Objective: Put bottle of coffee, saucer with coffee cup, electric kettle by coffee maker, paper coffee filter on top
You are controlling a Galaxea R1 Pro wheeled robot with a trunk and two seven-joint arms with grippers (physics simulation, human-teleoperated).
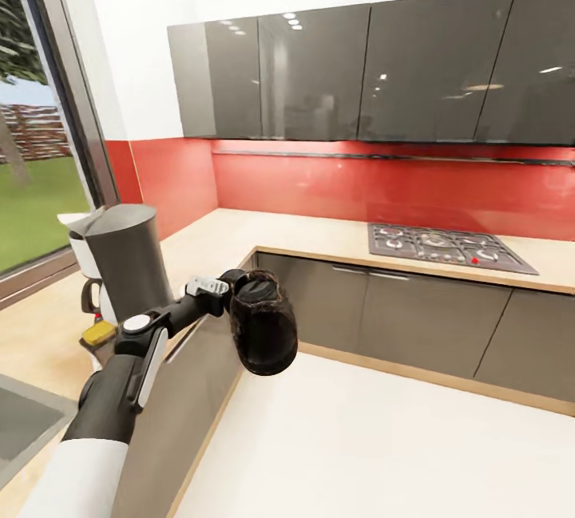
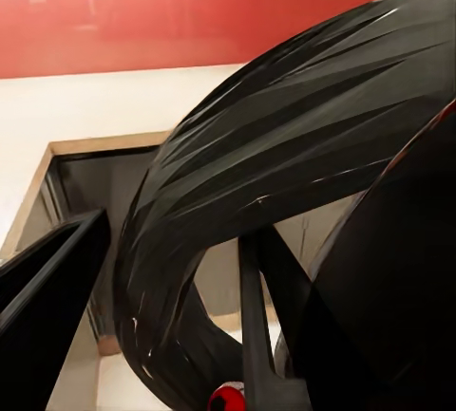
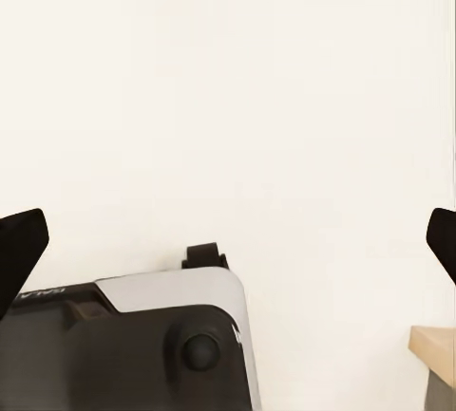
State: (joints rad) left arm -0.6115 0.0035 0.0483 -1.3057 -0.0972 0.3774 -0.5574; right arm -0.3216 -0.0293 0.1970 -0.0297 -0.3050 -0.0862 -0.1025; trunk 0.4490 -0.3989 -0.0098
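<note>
Kettle (image 1: pixel 263 326) is gripped in the left gripper (image 1: pixel 235 294) and hangs off the countertop (image 1: pixel 263 235) edge, coffee maker (image 1: pixel 128 262) off to its left; right gripper (image 3: pixel 228 240) spread wide.

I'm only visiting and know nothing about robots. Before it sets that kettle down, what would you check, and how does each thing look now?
1. Left gripper holds the electric kettle: ok.
2. Kettle level: cannot tell.
3. Kettle above the kitchen countertop: not ok, it hangs in front of the cabinets.
4. Coffee maker upright on the countertop: ok.
5. Bare counter beside the coffee maker: ok.
6. Right gripper open, empty: ok.
</note>
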